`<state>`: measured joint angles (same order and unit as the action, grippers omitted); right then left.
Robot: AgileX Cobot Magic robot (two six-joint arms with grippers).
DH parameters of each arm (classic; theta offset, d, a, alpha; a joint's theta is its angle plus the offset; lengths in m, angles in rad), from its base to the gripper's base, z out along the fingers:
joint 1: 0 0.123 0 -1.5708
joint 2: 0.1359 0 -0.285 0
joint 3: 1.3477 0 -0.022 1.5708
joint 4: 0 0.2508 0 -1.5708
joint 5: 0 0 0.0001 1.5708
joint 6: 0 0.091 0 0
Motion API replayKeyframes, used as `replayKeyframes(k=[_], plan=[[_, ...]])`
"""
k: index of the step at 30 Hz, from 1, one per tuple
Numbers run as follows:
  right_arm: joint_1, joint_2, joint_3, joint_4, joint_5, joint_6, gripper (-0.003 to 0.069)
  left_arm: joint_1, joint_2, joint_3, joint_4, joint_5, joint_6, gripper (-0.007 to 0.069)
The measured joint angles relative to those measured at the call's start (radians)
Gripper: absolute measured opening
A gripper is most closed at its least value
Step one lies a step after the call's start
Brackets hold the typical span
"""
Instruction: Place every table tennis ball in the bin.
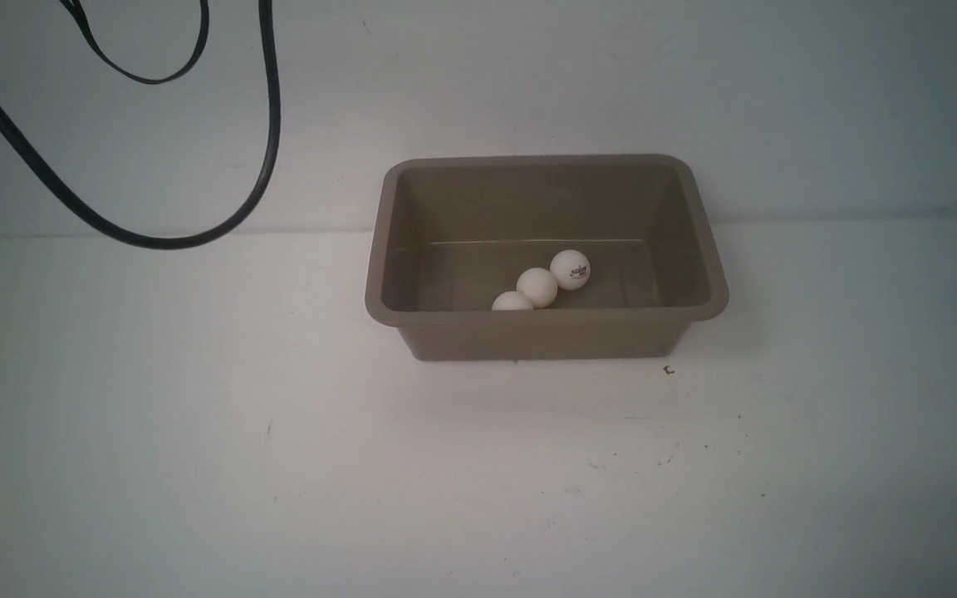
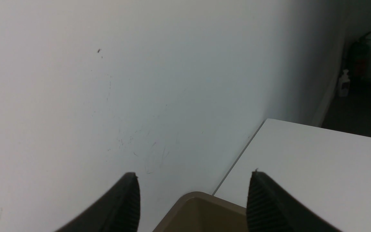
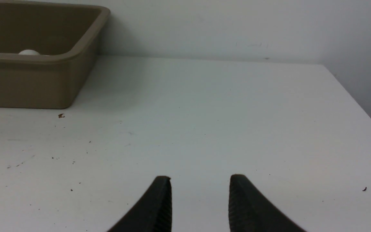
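The bin [image 1: 547,332] is a taupe plastic tub, rectangular with rounded corners, a flared rim and sloping walls, standing on the matte white desk [image 1: 196,465] against the wall, its long axis running left to right across the front view. All three table tennis balls [image 1: 537,287] lie inside it, smooth matte white spheres in a touching diagonal row near the front wall; the farthest one shows a small dark logo facing the camera. A glossy black cable [image 1: 267,149] loops down the wall at the left. The left gripper [image 2: 192,193] hangs high up, away from the bin, its ribbed black fingers [image 2: 262,203] apart and empty. The right gripper [image 3: 200,196] hovers over bare desk, fingers partly open, holding nothing
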<state>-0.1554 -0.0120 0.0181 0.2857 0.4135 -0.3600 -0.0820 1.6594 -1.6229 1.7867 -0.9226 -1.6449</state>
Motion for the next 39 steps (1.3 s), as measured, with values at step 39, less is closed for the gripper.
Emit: replayKeyframes(k=[39], plan=[[0.0,0.0,0.001,0.0,0.0,0.0,0.024,-0.009,-0.263,0.262,0.0,0.441,-0.26,0.0405]])
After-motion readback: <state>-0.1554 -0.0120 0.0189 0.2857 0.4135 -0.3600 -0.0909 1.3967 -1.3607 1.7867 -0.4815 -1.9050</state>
